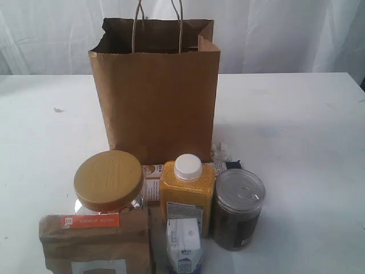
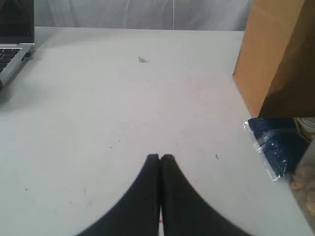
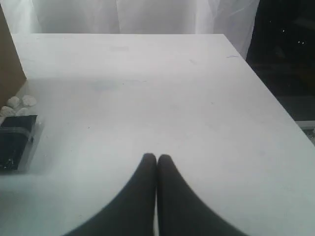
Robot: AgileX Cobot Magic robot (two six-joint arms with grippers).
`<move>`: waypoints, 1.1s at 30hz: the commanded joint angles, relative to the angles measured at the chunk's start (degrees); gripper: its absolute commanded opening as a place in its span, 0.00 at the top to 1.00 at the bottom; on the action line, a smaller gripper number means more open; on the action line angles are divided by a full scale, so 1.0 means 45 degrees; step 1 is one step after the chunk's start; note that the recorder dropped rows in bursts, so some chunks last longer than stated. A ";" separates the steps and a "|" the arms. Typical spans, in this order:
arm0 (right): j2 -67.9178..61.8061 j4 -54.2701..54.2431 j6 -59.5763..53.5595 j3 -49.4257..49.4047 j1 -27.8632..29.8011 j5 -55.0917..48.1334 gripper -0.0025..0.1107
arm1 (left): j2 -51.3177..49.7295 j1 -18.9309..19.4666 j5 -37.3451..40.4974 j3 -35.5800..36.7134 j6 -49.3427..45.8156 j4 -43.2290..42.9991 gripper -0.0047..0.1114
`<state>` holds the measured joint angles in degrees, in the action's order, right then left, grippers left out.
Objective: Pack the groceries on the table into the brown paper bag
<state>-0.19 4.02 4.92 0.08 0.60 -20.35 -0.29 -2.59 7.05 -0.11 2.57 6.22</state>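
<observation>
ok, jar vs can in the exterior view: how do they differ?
Top: the jar has a wide mustard-yellow lid, while the can has a silvery pull-tab top.
Body: the jar is clear, the can dark.
Cover: the pouch hides the jar's lower part, while the can shows from top to base.
Side: the jar is left of the bottle, the can right of it.
Both sit on the table in front of the bag.
</observation>
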 commanded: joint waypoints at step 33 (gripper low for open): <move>-0.0693 -0.8095 0.8450 0.2268 0.0002 1.9005 0.98 | 0.0065 -0.0018 0.0009 0.0025 0.0009 0.0071 0.96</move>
<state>-0.92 -32.16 53.69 3.43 0.60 48.00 -0.29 -2.59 7.05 -0.11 2.57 6.22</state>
